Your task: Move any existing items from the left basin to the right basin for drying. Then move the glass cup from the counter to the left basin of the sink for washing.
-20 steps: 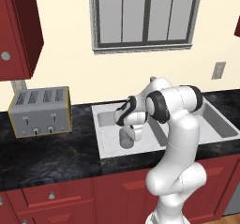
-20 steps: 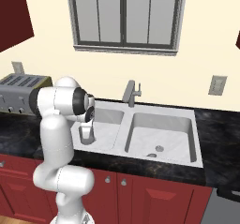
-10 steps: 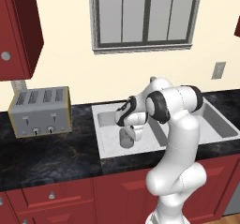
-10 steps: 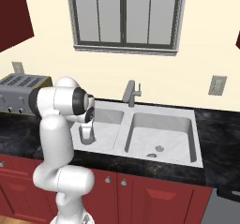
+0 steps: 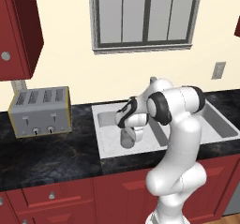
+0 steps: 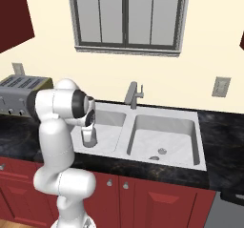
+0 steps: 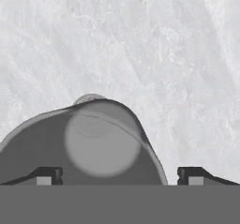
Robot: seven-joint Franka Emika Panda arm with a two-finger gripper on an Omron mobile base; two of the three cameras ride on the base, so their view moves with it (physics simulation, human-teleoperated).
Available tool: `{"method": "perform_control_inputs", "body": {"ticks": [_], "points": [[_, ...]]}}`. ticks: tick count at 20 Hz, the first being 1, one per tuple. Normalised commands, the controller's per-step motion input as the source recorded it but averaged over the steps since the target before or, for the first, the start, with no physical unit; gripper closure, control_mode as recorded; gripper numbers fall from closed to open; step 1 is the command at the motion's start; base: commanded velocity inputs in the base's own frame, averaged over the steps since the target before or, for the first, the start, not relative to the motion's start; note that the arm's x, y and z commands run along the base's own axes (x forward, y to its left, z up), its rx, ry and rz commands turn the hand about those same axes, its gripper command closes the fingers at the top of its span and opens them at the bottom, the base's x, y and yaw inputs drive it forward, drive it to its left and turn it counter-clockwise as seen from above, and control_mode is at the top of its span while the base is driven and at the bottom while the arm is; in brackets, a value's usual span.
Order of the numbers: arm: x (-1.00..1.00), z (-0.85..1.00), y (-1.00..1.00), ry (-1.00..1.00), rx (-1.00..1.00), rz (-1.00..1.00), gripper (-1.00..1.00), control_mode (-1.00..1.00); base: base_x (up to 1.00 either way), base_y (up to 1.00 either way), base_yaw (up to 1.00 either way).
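The glass cup [image 5: 126, 139] stands upright on the floor of the left basin [image 5: 107, 124], near its front. My gripper [image 5: 130, 133] reaches down over it from the right, its fingers wide apart on either side of the cup's wall. In the hand view the cup's [image 7: 101, 143] rim fills the space between the fingertips [image 7: 194, 174], and the right tip stands clear of its wall. The gripper [image 7: 119, 176] is open. A tiny grey stubby item [image 6: 153, 158] lies in the right basin [image 6: 178, 134], beside its drain [image 6: 162, 150].
A grey faucet [image 6: 133, 94] rises behind the divider of the sink. A silver toaster [image 5: 41, 111] sits on the black counter [image 5: 47, 155] to the left. Dark red cabinets run below the counter. A window is on the wall above the sink.
The fingers have spread apart and let go of the glass cup, which stays standing in the left basin. The arm has barely moved.
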Motion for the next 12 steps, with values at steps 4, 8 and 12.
{"method": "perform_control_inputs", "body": {"ticks": [4,8,12], "points": [[-0.18,0.19,0.0,-0.06,0.0,0.0,-1.0,-1.0,0.0,0.0,0.0],[-0.18,0.3,0.0,-0.05,0.0,-0.01,-1.0,-1.0,0.0,0.0,0.0],[-0.18,0.29,0.0,-0.01,0.0,-0.02,-1.0,-1.0,0.0,0.0,0.0]]}}
